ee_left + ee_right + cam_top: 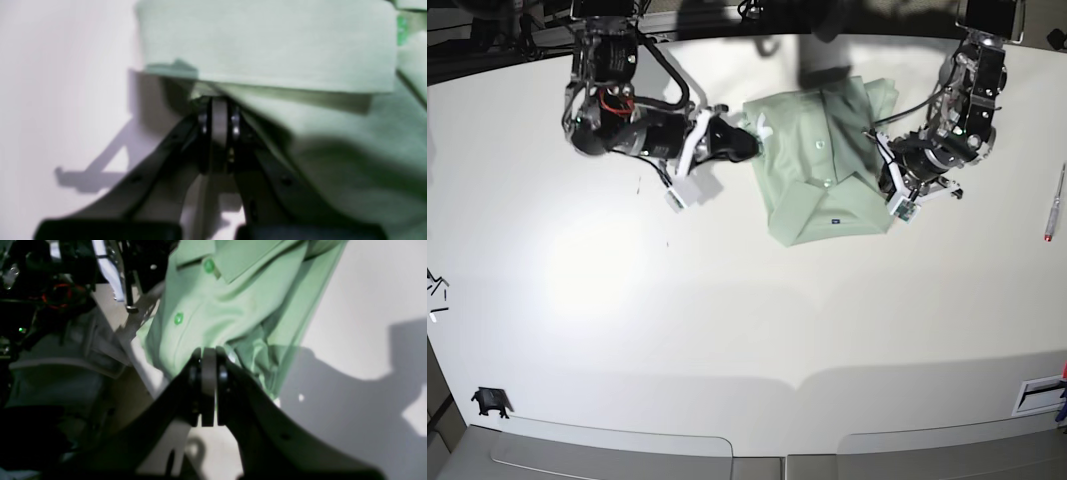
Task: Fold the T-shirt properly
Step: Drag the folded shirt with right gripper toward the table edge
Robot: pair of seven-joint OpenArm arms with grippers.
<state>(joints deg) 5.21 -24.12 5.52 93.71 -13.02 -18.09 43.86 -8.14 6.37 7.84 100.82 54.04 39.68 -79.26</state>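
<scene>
The shirt (pixel 822 165), pale sage green, lies partly folded on the white table (pixel 727 310) at the back middle, with a tiny dark mark (pixel 835 218) near its front edge. My right gripper (pixel 749 140) meets its left side. In the right wrist view this gripper (pixel 209 351) is shut, pinching fabric just below the button placket (pixel 178 318) and collar (pixel 233 260). On the shirt's right edge sits my left gripper (pixel 879 165). The left wrist view shows this gripper (pixel 218 100) shut on a fold of the shirt (pixel 267 46), with cloth draped over its tips.
A red pen (pixel 1054 205) lies near the table's right edge. A small black object (pixel 490 402) sits at the front left corner, and a white label (pixel 1037 395) at the front right. Cables and arm bases crowd the back edge.
</scene>
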